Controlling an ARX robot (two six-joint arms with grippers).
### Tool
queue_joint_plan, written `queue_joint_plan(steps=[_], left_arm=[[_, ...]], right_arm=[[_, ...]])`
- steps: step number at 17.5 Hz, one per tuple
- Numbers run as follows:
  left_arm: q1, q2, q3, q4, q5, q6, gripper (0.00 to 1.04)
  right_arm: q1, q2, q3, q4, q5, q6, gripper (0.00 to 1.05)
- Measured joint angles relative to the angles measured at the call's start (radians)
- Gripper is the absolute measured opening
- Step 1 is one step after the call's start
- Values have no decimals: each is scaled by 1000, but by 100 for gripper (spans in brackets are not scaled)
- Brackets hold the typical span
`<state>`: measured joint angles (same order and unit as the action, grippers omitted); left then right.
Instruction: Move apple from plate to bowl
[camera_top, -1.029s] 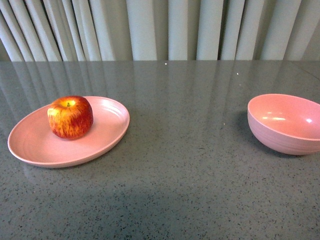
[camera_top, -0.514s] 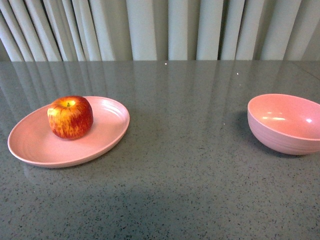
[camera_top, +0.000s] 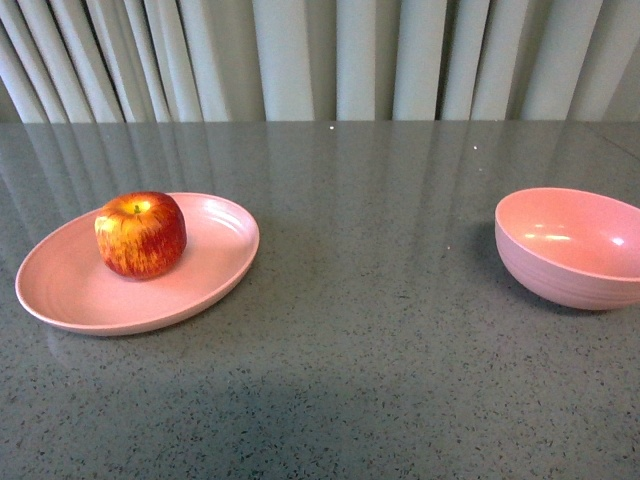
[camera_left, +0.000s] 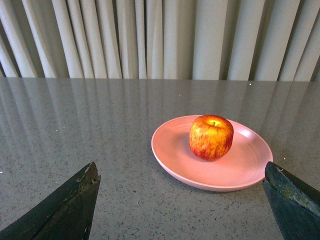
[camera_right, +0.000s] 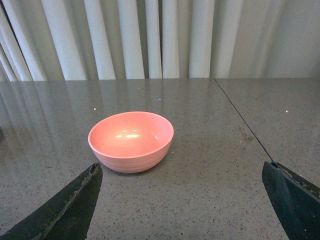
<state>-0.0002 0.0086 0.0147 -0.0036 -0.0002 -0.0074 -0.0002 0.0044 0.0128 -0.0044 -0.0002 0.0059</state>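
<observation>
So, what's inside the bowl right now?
Nothing visible: the bowl shows only its glossy inside. Its near rim hides part of the floor. The apple sits on the plate.

The light is bright and soft. The shiny table mirrors the pale curtain as long stripes. White shine spots sit inside the bowl. A big faint shadow lies along the table's near edge. Everything looks slightly grainy.
</observation>
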Motion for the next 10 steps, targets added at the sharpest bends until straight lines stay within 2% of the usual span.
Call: queue_joint_plan(steps=[9, 10], left_arm=[[0, 0, 0, 0, 0, 0, 98], [0, 0, 0, 0, 0, 0, 98]], right_arm=[[0, 0, 0, 0, 0, 0, 98], [-21, 14, 14, -66, -62, 33, 98]])
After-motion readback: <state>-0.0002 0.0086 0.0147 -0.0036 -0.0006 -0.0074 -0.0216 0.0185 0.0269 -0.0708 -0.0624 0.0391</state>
